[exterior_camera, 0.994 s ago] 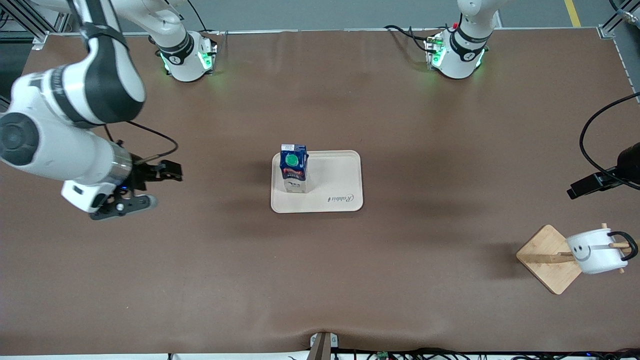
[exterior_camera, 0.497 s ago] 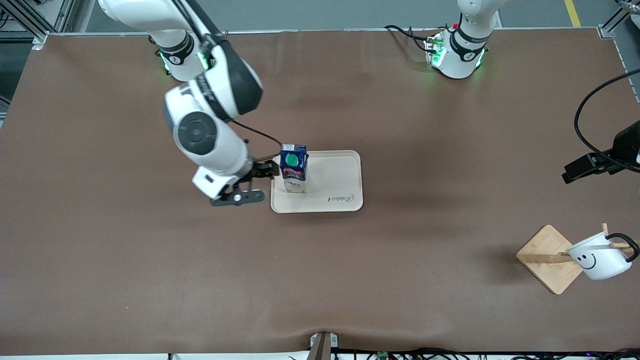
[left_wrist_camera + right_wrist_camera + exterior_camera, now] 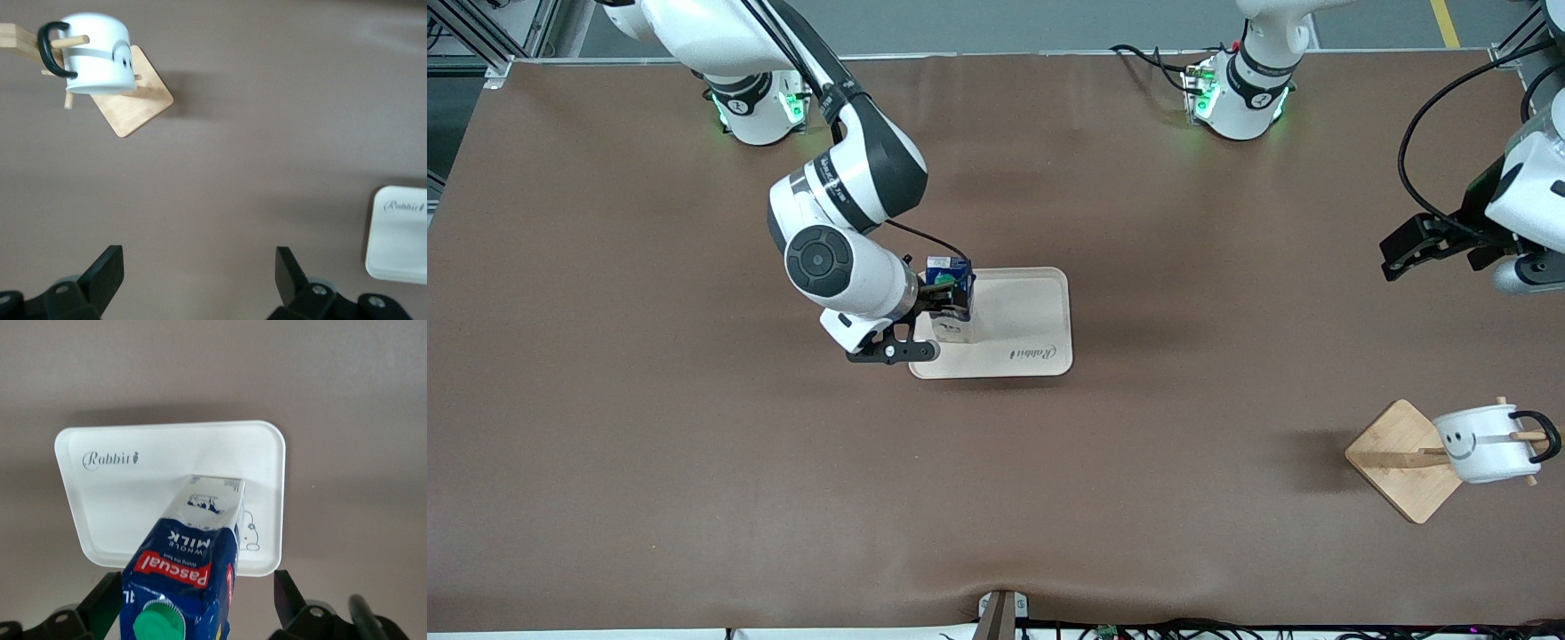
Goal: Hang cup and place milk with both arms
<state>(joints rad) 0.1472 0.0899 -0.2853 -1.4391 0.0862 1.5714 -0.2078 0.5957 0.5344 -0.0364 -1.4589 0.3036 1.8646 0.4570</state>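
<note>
The milk [image 3: 959,277] stands upright on the pale tray [image 3: 1023,320], at the tray's end toward the right arm. My right gripper [image 3: 947,298] is at the carton's upper part. In the right wrist view the carton [image 3: 190,560] stands between the spread fingers of the right gripper [image 3: 199,600], with a gap at one side, so the gripper is open around it. The cup [image 3: 1480,444] hangs by its black handle on a peg of the wooden rack [image 3: 1396,458]. My left gripper [image 3: 1400,249] is open and empty in the air over bare table. The cup [image 3: 97,57] also shows in the left wrist view.
The rack stands near the left arm's end of the table, nearer to the front camera than the tray. A black cable loops off the left wrist [image 3: 1414,133]. The tray's edge shows in the left wrist view [image 3: 400,233].
My right arm has swung in from the right arm's end of the table to the milk. My left gripper has drawn up and away from the rack. The cup has rocked on its peg.
</note>
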